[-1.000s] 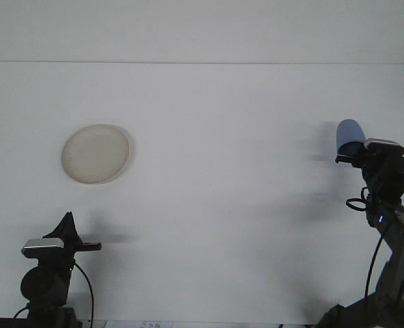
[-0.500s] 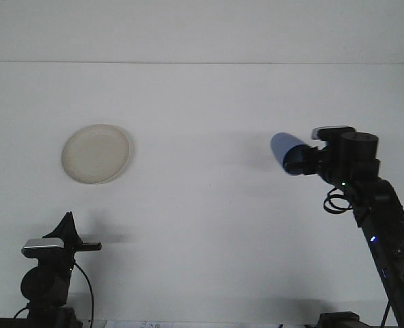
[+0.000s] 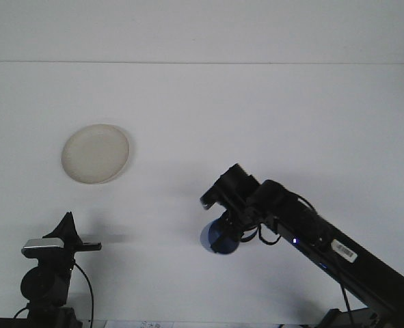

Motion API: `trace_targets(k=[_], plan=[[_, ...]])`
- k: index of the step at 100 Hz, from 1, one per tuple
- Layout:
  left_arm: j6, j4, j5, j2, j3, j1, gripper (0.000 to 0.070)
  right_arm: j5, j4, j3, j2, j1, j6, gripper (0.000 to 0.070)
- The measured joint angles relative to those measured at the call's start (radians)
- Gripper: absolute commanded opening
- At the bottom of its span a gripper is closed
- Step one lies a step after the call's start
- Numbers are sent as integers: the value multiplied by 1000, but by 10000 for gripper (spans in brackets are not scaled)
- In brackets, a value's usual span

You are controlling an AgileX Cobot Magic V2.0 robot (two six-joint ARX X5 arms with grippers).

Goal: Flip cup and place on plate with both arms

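Right arm reached in from the lower right across the white tabletop, stretched toward the centre. Right gripper carried the blue cup, jaws pinching it at one end. Cup was low over the tabletop near the middle, below and left of the wrist; could not tell whether it touched the surface. Its rounded blue end faced the camera, partly covered by the black gripper body; could not tell which end was the mouth.

Plate sat flat on the tabletop at left, cream-coloured, round, well apart from the cup.

Left gripper was at the lower left, low, pointing away, just below the plate and apart from it. Jaws looked pressed together into one dark pointed wedge, holding nothing. Left arm was folded up under it at the bottom edge.
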Motion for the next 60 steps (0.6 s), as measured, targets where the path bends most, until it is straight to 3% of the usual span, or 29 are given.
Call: trace_targets(k=[32, 54, 60], plan=[[0, 0, 0, 0, 0, 0, 16, 3, -32, 0, 102, 146, -6, 2], [0, 0, 0, 0, 0, 0, 16, 59, -35, 18, 158, 162, -6, 5], [0, 0, 0, 0, 0, 0, 16, 60, -34, 24, 165, 163, -6, 42]])
